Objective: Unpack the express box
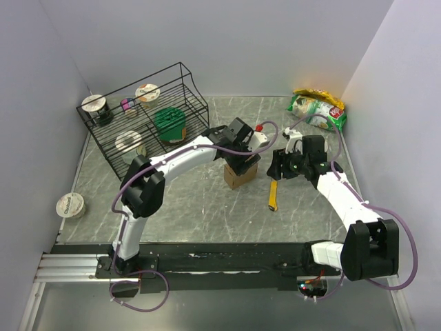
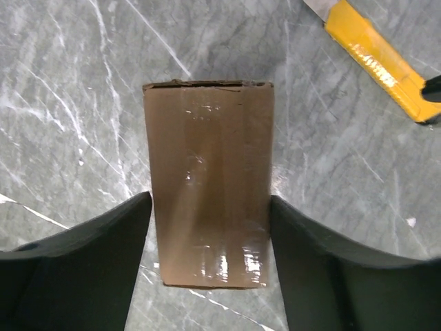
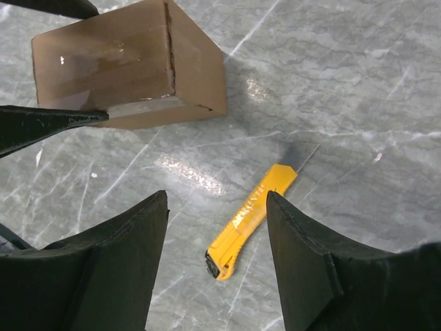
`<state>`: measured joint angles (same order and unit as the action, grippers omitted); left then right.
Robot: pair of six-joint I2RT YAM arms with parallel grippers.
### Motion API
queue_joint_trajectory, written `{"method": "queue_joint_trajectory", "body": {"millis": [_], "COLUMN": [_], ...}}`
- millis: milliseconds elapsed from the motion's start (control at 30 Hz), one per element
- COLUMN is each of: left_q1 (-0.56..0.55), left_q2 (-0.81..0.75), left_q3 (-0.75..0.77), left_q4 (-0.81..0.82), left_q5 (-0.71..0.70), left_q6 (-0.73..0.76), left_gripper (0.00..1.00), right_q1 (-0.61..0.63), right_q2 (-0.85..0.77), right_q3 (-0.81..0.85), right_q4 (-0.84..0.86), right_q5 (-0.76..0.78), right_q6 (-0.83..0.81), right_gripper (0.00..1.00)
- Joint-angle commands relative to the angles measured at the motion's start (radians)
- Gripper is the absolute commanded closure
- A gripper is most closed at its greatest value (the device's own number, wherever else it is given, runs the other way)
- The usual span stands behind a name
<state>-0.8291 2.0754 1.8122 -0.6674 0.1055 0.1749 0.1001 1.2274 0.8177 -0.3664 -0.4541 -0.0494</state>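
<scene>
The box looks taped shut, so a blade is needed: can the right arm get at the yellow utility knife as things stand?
Probably yes. The right gripper hangs open over the utility knife, which lies flat on the table, apart from the express box. Nothing lies between its fingers and the knife.

Two white-and-black arms on one black rail

The left arm (image 1: 180,153) and the right arm (image 1: 342,195) look alike from where I stand: slim white shell links set between bulky matt black joint housings, the biggest black blocks sitting at the elbows. A thin purple cable (image 1: 120,196) loops loosely along each arm and curls away at the bottom by the black base rail (image 1: 220,263), which carries a ribbed silver bar at its left end. Up close, the fingers (image 2: 76,276) are plain black wedges with smooth, curved inner edges.
</scene>
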Motion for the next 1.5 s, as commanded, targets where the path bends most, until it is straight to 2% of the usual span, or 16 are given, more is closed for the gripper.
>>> {"method": "queue_joint_trajectory", "body": {"millis": [0, 133, 367, 600, 833, 1000, 1133, 1467], "left_q1": [0.001, 0.016, 0.108, 0.223, 0.300, 0.301, 0.303, 0.335], "left_q2": [-0.005, -0.017, -0.054, -0.055, -0.055, -0.060, -0.049, -0.044], "left_q3": [0.061, 0.085, 0.061, -0.014, -0.120, -0.168, -0.179, -0.214], "left_q4": [-0.041, -0.047, -0.035, 0.011, 0.092, 0.109, 0.138, 0.192], "left_q5": [0.040, 0.075, 0.216, 0.495, 0.750, 0.717, 0.731, 0.803], "left_q6": [0.009, -0.047, -0.136, -0.251, -0.360, -0.371, -0.403, -0.456], "left_gripper": [0.35, 0.38, 0.41, 0.41, 0.41, 0.40, 0.40, 0.38], "right_q1": [-0.004, 0.065, 0.210, 0.240, 0.243, 0.240, 0.256, 0.334], "right_q2": [-0.005, 0.003, 0.118, 0.263, 0.342, 0.316, 0.264, 0.363], "right_q3": [0.006, -0.049, -0.037, 0.086, 0.170, 0.201, 0.166, 0.161], "right_q4": [0.040, 0.109, 0.221, 0.173, 0.135, 0.076, 0.103, 0.038], "right_q5": [-0.064, -0.045, 0.041, 0.155, 0.176, 0.166, 0.060, 0.215], "right_q6": [-0.001, -0.041, -0.049, -0.037, -0.043, -0.052, -0.085, -0.171], "right_gripper": [0.36, 0.39, 0.38, 0.40, 0.41, 0.41, 0.39, 0.41]}}
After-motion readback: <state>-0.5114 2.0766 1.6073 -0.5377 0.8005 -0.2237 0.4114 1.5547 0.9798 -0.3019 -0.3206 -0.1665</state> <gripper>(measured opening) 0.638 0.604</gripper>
